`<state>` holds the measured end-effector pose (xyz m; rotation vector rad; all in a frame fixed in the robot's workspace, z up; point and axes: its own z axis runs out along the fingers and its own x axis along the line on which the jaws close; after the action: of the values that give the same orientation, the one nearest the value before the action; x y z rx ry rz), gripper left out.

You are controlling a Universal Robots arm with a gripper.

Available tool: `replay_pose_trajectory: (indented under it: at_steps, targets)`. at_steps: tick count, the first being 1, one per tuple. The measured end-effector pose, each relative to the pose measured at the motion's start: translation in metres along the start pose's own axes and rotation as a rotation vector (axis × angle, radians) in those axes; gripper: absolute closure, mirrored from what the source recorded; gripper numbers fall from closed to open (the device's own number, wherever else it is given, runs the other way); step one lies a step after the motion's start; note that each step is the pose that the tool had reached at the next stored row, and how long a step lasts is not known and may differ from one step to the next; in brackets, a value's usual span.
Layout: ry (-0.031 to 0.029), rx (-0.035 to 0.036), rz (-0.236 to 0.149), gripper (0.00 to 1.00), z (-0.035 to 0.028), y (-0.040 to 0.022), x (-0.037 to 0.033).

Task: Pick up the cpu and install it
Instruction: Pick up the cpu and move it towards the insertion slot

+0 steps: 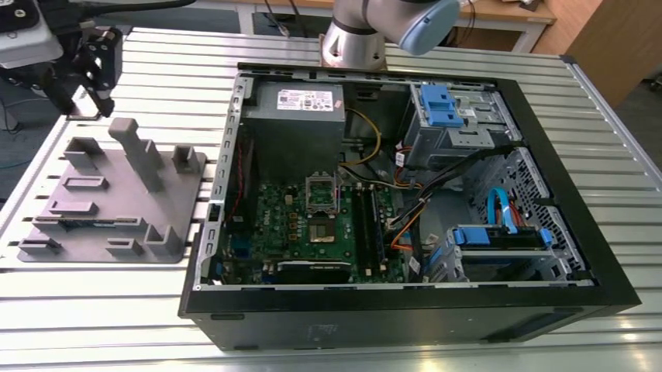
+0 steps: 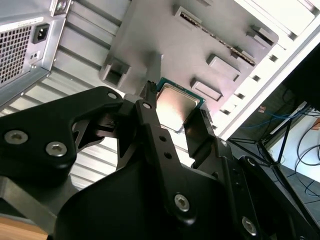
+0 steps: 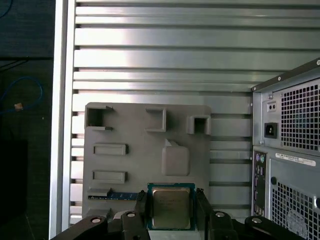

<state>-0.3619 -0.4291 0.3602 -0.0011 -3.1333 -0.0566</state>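
Above the slatted table point(image 1: 186, 46), near the grey holder tray point(image 3: 145, 155), my gripper point(image 3: 171, 214) is clamped on the cpu point(image 3: 171, 204) by two opposite edges. I judge the pick-up done and the install left: the socket point(image 1: 322, 194) on the green board point(image 1: 284, 225) stands well apart. The chip's metal top faces both wrist cameras. It is nearly square, so no clear long axis.
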Motion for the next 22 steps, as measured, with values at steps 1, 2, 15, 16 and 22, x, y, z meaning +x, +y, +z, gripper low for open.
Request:
replay_pose_trajectory:
  at_steps: [1, 2, 15, 16, 22]
  targets:
    - [0.0001, 0.0, 0.0, 0.53, 0.0, 0.0, -0.0032]
    - [0.0001, 0.0, 0.0, 0.53, 0.0, 0.0, -0.0067]
    - [0.001, -0.0001, 0.0, 0.53, -0.0003, 0.0001, -0.0494]
    - [0.0011, 0.0, 0.0, 0.53, -0.0004, 0.0001, -0.053]
    - [0.0016, 0.0, 0.0, 0.53, -0.0005, 0.0001, -0.0729]
